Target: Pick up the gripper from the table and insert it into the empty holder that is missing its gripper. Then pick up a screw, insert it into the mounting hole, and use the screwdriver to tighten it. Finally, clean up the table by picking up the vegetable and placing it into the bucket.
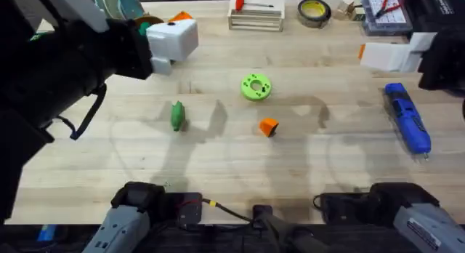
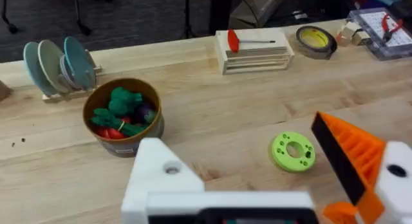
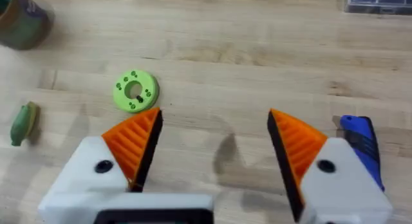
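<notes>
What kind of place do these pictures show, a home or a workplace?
Most likely a workshop or robotics lab bench, not a home. A wooden table holds a blue electric screwdriver, a tape roll and a clear parts box.

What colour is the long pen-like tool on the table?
The screwdriver is bright blue, seen best in the overhead view.

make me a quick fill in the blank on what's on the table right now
1. The loose orange gripper lies on the bare wood near the lime-green ____.
2. The left gripper has one bare white holder and one finger capped in ____.
3. The screwdriver is coloured ____.
4. The bucket holds toy vegetables, while one green vegetable lies on the ____.

Missing words: disc; orange; blue; table
</notes>
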Robot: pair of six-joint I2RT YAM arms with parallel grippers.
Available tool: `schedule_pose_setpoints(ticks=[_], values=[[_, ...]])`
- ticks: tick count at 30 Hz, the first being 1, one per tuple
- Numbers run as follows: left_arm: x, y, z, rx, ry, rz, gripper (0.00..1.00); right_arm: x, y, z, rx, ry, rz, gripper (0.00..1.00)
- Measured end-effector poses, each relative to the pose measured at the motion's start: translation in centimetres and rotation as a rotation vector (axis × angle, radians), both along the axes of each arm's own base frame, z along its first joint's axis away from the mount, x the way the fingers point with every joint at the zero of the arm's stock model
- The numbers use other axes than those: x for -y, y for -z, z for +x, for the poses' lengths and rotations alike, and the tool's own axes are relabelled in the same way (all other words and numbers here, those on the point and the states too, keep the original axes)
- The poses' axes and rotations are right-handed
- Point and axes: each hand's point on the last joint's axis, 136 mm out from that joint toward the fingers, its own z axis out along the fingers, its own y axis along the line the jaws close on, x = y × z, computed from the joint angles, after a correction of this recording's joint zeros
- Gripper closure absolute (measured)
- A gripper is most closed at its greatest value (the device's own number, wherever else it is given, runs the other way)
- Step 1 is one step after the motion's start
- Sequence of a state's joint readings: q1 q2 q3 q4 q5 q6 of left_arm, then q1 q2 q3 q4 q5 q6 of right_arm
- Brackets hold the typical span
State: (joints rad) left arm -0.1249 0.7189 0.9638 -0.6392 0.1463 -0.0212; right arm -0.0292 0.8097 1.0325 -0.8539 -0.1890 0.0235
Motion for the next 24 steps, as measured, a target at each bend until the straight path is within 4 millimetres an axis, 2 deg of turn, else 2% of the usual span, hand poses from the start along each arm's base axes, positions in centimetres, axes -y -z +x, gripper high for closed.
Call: schedule_pose_setpoints(ticks=[3,10,24], values=[[0.1,-0.3,0.1,0.011,0.006,-0.004,0.008,0.0,0.0,0.0,0.000,0.000,0.000,0.010],[1.0,-3.5,0.9,0.148,0.050,-0.035,0.008,0.0,0.0,0.0,0.000,0.000,0.000,0.010],[1.5,-3.1,0.6,0.127,0.078,-0.043,0.008,0.0,0.0,0.0,0.000,0.000,0.000,0.010]])
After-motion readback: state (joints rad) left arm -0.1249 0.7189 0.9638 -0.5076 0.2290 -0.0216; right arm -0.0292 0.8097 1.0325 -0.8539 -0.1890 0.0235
